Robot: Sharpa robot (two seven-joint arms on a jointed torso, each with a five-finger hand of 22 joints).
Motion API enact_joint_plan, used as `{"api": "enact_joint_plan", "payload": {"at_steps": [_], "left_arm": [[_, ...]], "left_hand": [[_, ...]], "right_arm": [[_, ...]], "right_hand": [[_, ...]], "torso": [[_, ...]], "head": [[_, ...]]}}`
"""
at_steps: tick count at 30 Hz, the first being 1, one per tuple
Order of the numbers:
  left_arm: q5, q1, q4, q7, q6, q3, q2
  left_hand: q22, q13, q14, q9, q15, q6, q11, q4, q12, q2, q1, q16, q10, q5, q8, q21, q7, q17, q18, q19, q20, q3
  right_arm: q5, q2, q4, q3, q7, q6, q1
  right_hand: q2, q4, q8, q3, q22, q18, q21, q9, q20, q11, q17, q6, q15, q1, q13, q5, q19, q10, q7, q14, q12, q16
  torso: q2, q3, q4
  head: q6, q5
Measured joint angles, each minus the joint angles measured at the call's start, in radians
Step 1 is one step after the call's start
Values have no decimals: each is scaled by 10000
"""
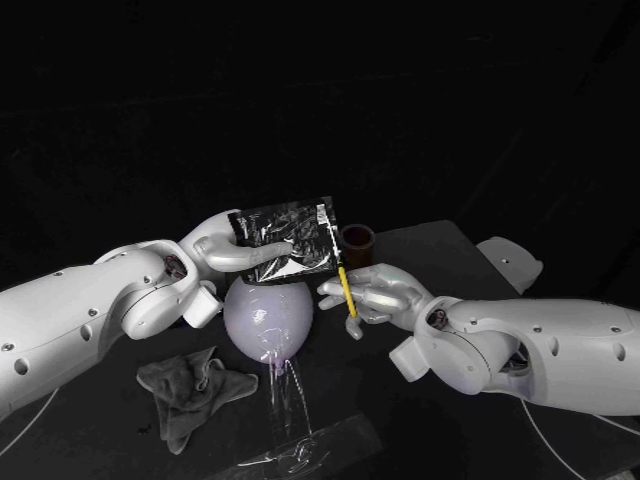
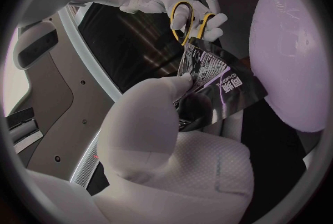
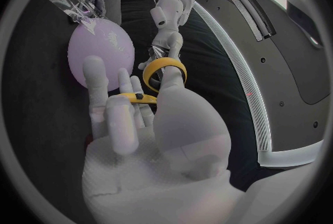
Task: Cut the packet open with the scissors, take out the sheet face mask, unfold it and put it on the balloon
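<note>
A grey cloth [image 1: 190, 385] lies near left. The left hand [image 1: 241, 252] pinches the black packet [image 1: 289, 238] upright above the lilac balloon [image 1: 270, 315]. To their right, the right hand [image 1: 382, 297] grips the yellow-handled scissors [image 1: 348, 288], whose blades reach the packet's right edge. The left wrist view shows the packet's print. The right wrist view shows the handle loops in the grip.

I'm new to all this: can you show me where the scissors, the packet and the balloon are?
scissors [image 1: 348, 290], head view, on the yellow handle.
packet [image 1: 284, 236], head view, middle of its shiny dark face.
balloon [image 1: 267, 312], head view, middle of its pale rounded body.
</note>
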Motion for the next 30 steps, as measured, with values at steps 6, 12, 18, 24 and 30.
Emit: {"api": "enact_joint_plan", "payload": {"at_steps": [6,12,18,24,30], "left_arm": [[-38,-2,12,47,0,2,-7],[-46,-7,12,76,0,2,-19],[-46,-10,2,88,1,0,-38],[-45,-13,-16,91,7,-3,-48],[-53,-28,-30,84,77,-15,-58]], "left_hand": [[-1,0,-1,0,1,-2,0,-15,0,0,0,0,0,0,37,0,-1,0,-1,0,0,-16],[-1,0,-1,0,1,-18,0,-27,0,0,0,0,0,-1,45,0,13,-2,0,0,0,-28],[8,0,-1,0,1,-19,0,-26,0,-1,-1,0,0,-4,45,0,13,-3,0,-2,-2,-29],[9,0,-1,0,1,-35,0,-26,0,-1,-1,0,0,-10,45,0,-2,9,-1,-36,-36,-29],[8,0,-3,0,3,-36,0,-26,0,-2,-2,0,0,-11,45,36,-3,10,-1,-36,-35,-29]], "right_arm": [[9,-2,-21,-3,-14,-46,5],[13,-11,-23,-3,-27,-75,10],[14,-17,-16,0,-35,-85,13],[14,-29,10,1,-37,-74,15],[-3,-49,30,13,-20,5,37]], "right_hand": [[181,-177,332,11,343,-59,550,208,-316,-173,317,616,-301,56,228,0,315,694,-327,19,382,52],[207,-177,333,12,399,-65,608,228,-350,-227,340,621,-302,82,245,0,349,748,-331,20,382,52],[206,-177,333,12,399,-68,608,233,-350,-227,339,622,-337,81,245,0,349,748,-334,-15,382,52],[199,-234,58,14,300,-71,541,218,-329,-265,196,260,-323,73,132,0,328,443,-139,-9,-57,50],[-74,-303,-601,2,-221,-92,-146,5,24,189,-220,-722,82,-283,-182,0,-248,-711,-26,-37,-751,-9]], "torso": [[0,0,-5],[0,0,-7],[0,-1,-7],[0,0,-4],[-1,4,-7]], "head": [[-17,-4],[-12,-4],[-3,-4],[27,3],[58,26]]}}
